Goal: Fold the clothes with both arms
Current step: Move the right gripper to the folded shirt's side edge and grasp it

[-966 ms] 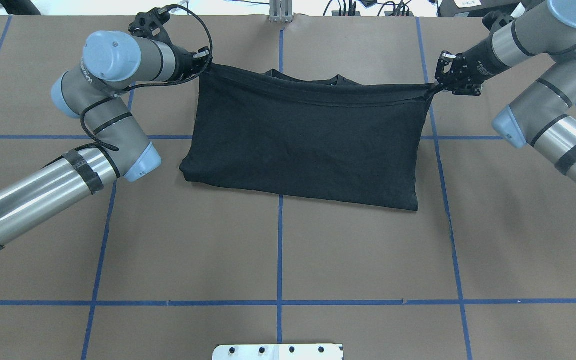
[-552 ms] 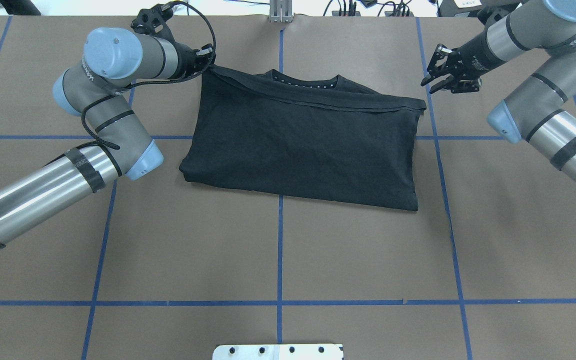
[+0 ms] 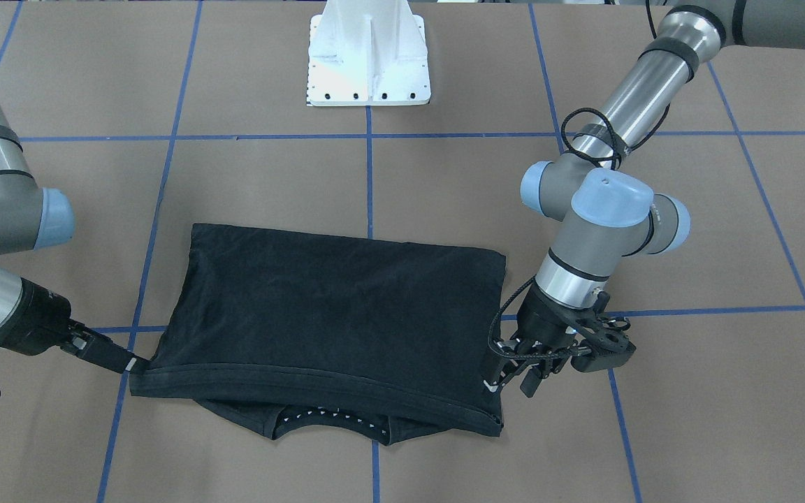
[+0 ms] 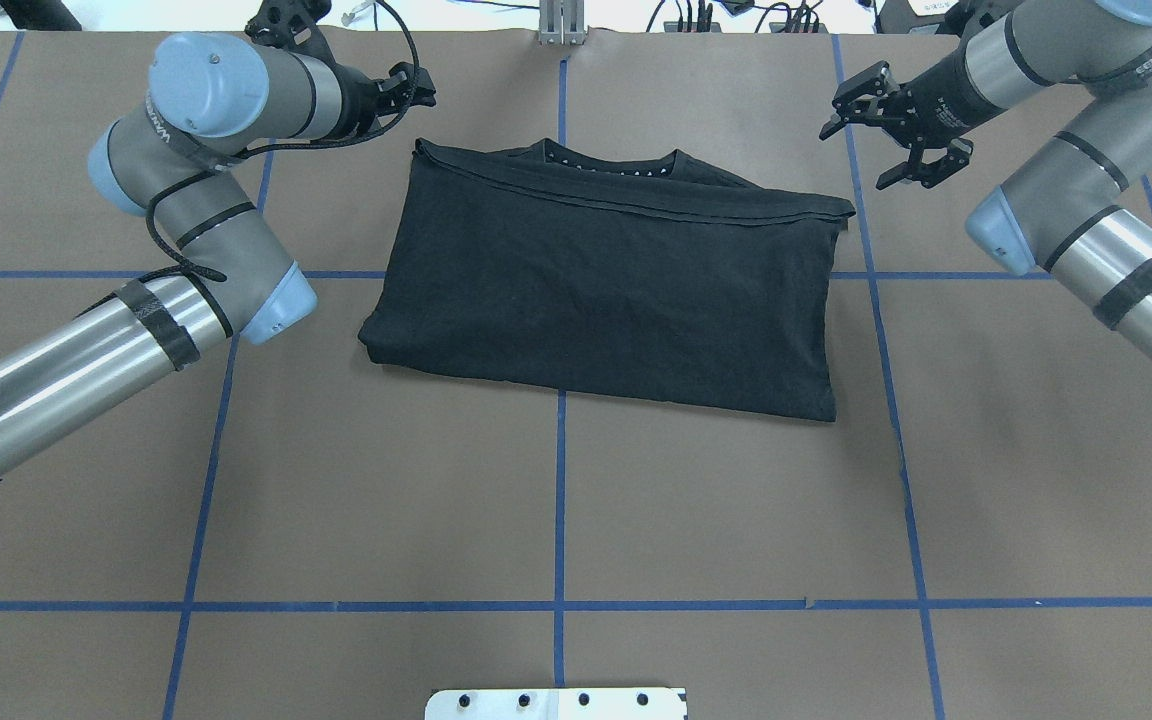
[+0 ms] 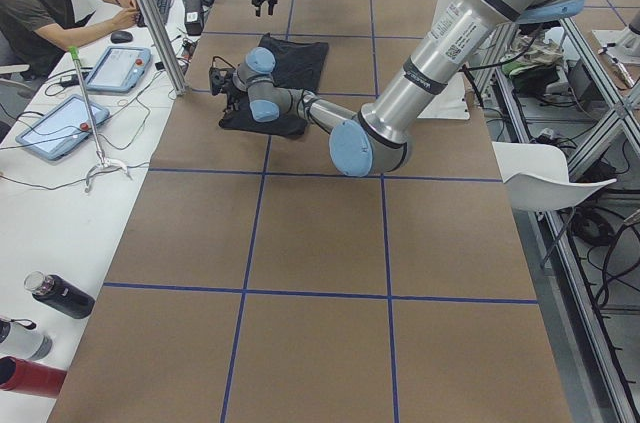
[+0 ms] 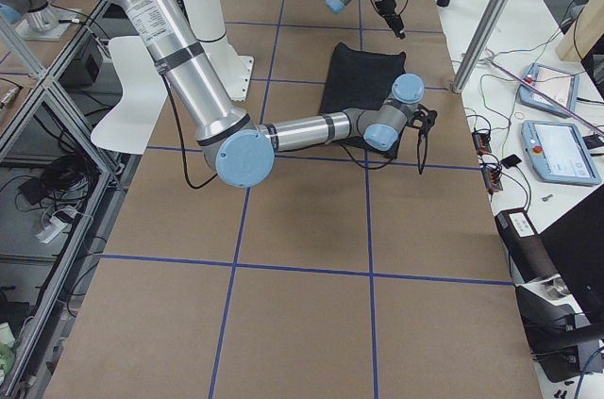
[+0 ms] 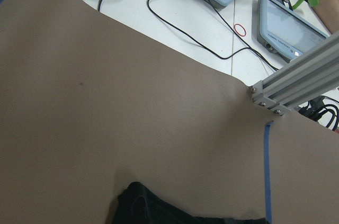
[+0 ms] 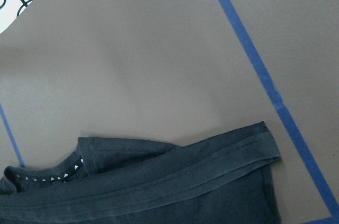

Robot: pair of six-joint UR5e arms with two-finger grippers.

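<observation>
The black T-shirt (image 4: 606,280) lies folded in half on the table, plain black side up, with its collar (image 4: 611,165) peeking out at the far edge. It also shows in the front view (image 3: 332,307). My left gripper (image 4: 414,92) is open and empty, just off the shirt's far left corner; the front view (image 3: 511,381) shows it beside that corner. My right gripper (image 4: 852,158) is open and empty, a little beyond the far right corner (image 4: 841,210). The right wrist view shows that corner (image 8: 265,147) lying flat. The left wrist view shows only a shirt corner (image 7: 143,208).
The white pedestal base (image 3: 369,63) stands at the robot's side of the table. Blue tape lines (image 4: 560,500) grid the brown tabletop. An aluminium post (image 7: 288,86) stands at the far edge, with cables and tablets (image 5: 115,68) and an operator (image 5: 40,3) beyond it.
Both grippers held the shirt's far corners stretched taut. The right one opened first, then the left. Both have drawn back from the shirt, and its far edge has settled on the table.
</observation>
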